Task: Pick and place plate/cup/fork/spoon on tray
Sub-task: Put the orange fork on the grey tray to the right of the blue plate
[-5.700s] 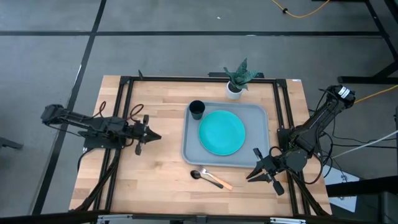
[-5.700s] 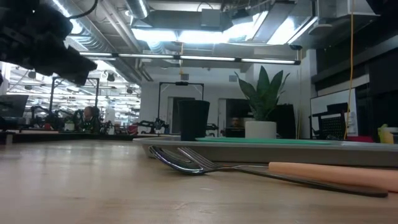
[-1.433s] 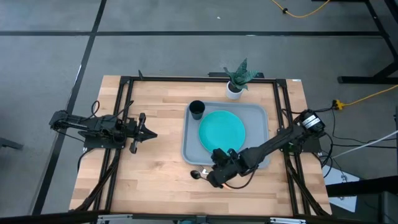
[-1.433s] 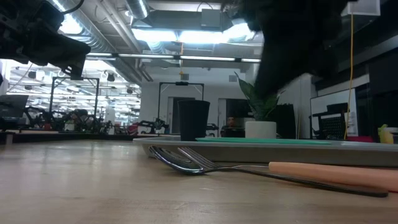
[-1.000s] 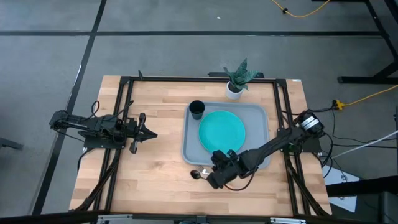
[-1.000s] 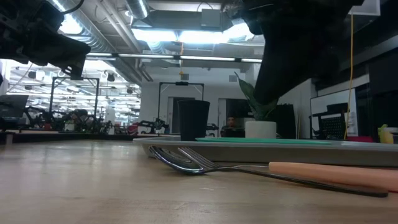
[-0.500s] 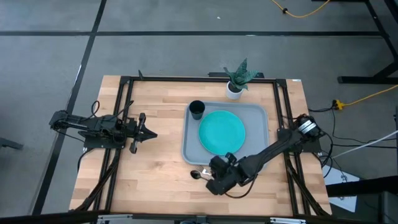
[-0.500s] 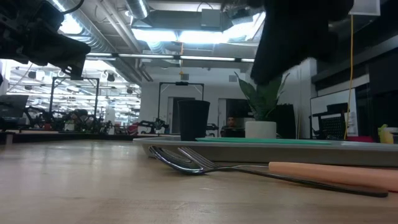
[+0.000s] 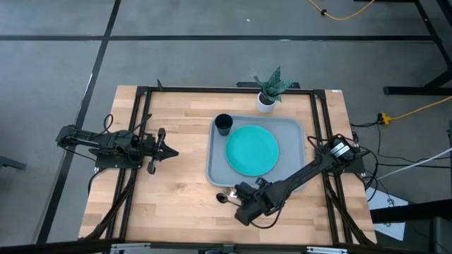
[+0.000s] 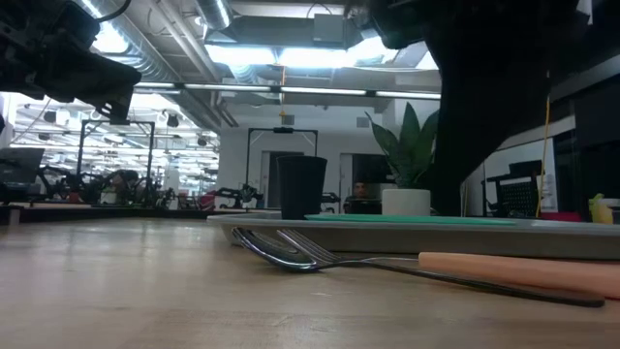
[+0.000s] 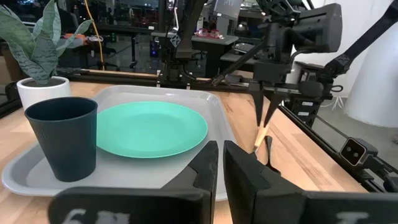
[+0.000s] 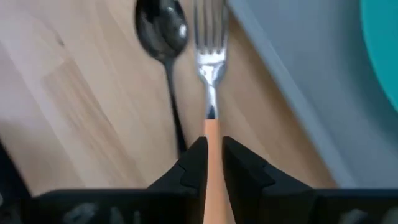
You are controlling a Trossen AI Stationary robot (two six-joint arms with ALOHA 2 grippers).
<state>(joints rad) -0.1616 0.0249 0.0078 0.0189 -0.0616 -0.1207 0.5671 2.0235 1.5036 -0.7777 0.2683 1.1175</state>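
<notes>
Just beside the tray, the fork lies next to the spoon; the right gripper straddles its handle, fingers nearly closed. Next: clench, then lift onto the tray.

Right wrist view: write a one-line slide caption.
Right end effector straddles the fork handle beside the spoon on the table.

right gripper reaches low over the table's front, fingers narrowly parted; left gripper waits, nearly closed.
</notes>
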